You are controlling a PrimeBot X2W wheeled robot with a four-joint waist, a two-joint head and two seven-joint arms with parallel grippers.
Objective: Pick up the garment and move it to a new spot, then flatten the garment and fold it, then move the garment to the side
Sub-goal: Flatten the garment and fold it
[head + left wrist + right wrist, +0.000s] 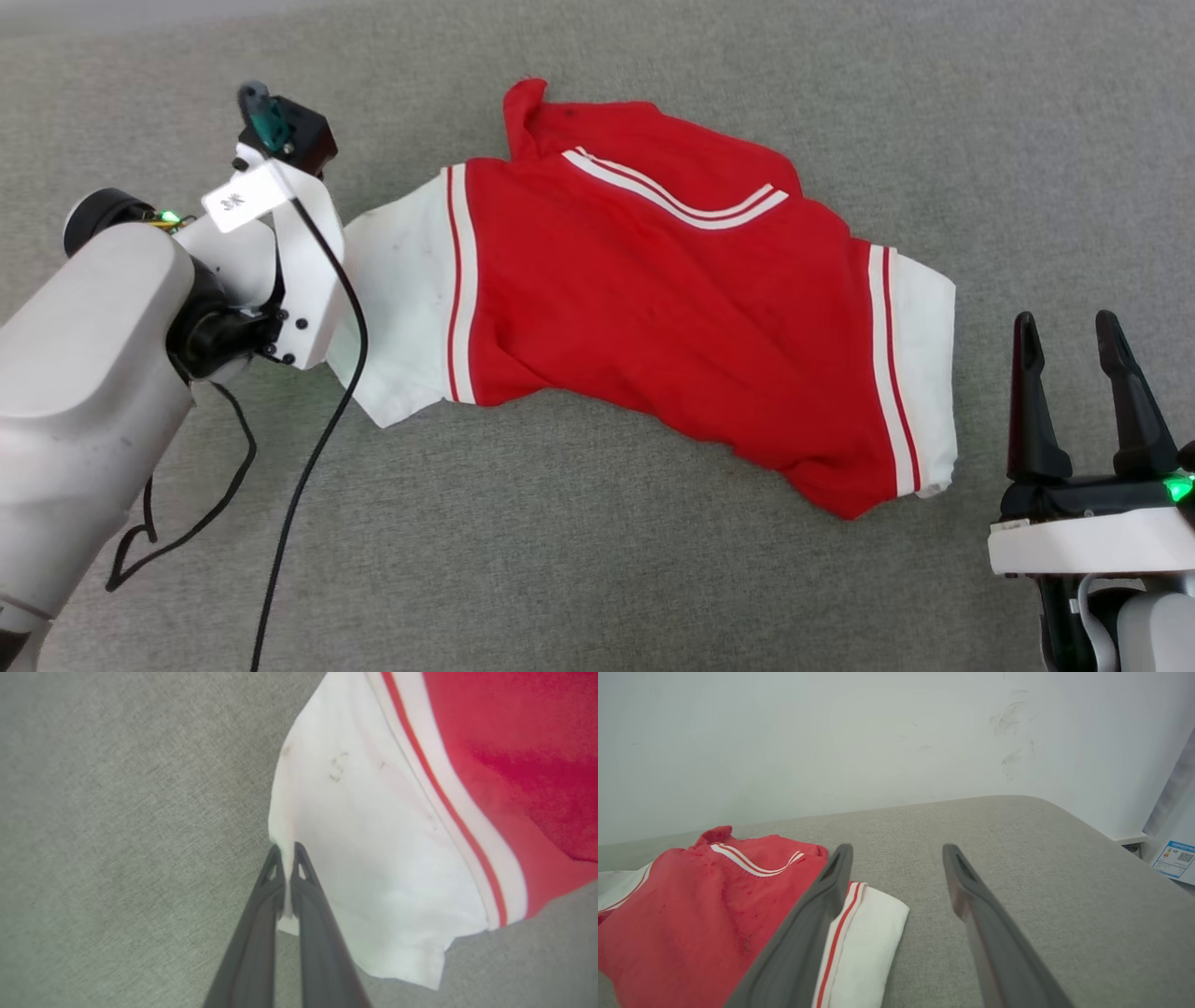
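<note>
Pinching the outer edge of one white sleeve of the red jersey T-shirt [653, 308] with the left claw [286, 851], fingers shut tight on the cloth. Spread rumpled across the middle of the grey fabric surface [597, 560], striped neck trim facing up. Standing wide and empty at the right claw [1066, 322], near the other white sleeve but apart from it. Pale wall [831, 742] behind.
</note>
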